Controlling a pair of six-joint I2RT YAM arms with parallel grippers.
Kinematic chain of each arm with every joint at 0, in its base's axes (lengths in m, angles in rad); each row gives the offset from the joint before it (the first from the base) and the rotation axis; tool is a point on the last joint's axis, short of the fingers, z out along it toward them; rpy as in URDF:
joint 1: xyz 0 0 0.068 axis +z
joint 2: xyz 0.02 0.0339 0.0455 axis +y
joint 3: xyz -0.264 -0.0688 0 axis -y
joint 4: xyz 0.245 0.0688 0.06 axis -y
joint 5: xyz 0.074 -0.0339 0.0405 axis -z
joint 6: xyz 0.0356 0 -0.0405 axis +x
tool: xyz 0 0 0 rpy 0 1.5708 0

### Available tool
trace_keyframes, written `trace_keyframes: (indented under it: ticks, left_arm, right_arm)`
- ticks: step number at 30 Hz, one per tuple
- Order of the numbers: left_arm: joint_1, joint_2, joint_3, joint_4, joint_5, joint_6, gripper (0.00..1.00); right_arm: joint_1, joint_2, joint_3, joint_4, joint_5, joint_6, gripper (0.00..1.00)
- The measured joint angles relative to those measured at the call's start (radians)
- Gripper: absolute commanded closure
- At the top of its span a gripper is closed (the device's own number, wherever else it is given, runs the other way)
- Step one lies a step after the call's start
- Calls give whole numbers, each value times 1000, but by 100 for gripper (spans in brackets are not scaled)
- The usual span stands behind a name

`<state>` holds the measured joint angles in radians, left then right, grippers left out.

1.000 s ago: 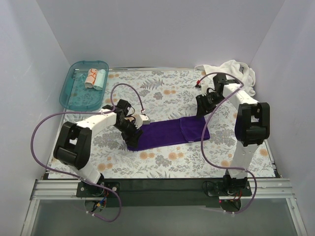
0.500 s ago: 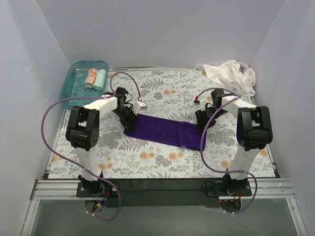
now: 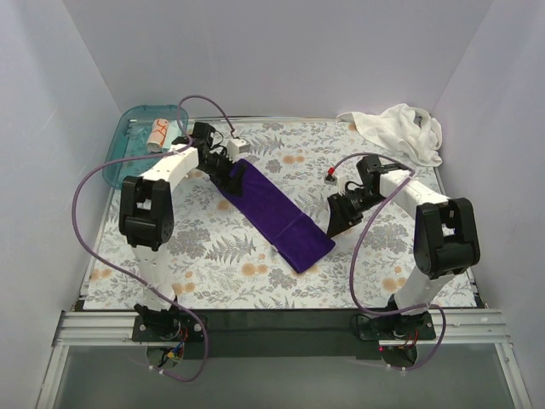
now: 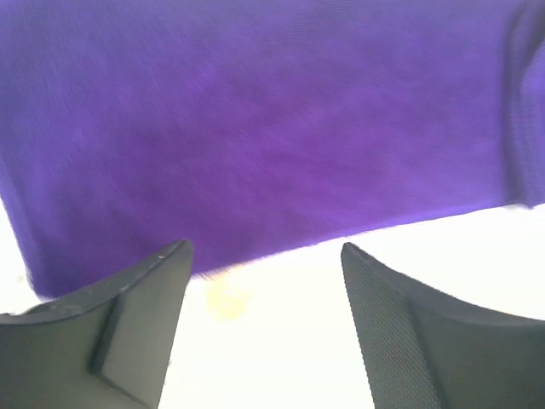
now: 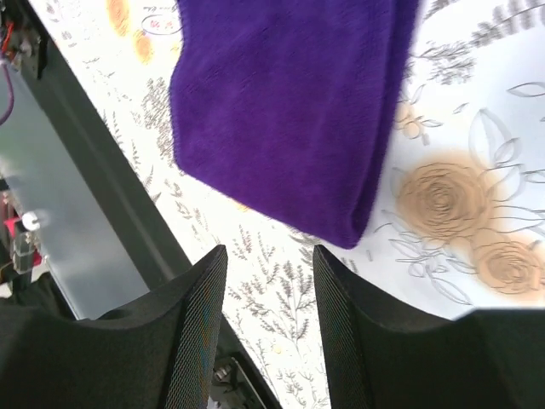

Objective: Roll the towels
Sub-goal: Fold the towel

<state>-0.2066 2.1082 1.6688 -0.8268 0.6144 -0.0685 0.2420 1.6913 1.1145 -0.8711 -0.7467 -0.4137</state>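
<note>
A dark purple towel (image 3: 277, 213) lies flat as a long folded strip, running diagonally from upper left to lower right on the floral sheet. My left gripper (image 3: 232, 167) sits at its far end, open, with nothing between the fingers; the towel's edge (image 4: 255, 128) lies just beyond the fingertips. My right gripper (image 3: 334, 223) hovers just right of the near folded end (image 5: 289, 119), open and empty. A white towel (image 3: 400, 128) lies crumpled at the back right corner. Two small rolled towels (image 3: 162, 135) rest in the teal tray.
The teal translucent tray (image 3: 132, 153) stands at the back left, just behind the left arm. The floral-patterned sheet (image 3: 213, 264) covers the table. White walls close in on three sides, and a dark rail (image 3: 281, 319) runs along the near edge.
The purple towel swung from lying crosswise to a diagonal, its left end dragged toward the back. My left gripper moved back with it and opened, letting go. The right gripper let go too and moved toward the front.
</note>
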Motion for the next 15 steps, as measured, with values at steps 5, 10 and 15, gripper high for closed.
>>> trace_keyframes:
  ticks: [5, 10, 15]
  left_arm:
    - [0, -226, -172, 65, -69, -131, 46]
    - [0, -211, -240, 124, -137, -222, 54]
    - [0, -87, -217, 142, -138, -244, 61]
  right_arm:
    - [-5, 92, 35, 26, 46, 26, 57]
    - [9, 182, 18, 64, 69, 48, 79]
    - [22, 199, -19, 102, 51, 69, 81]
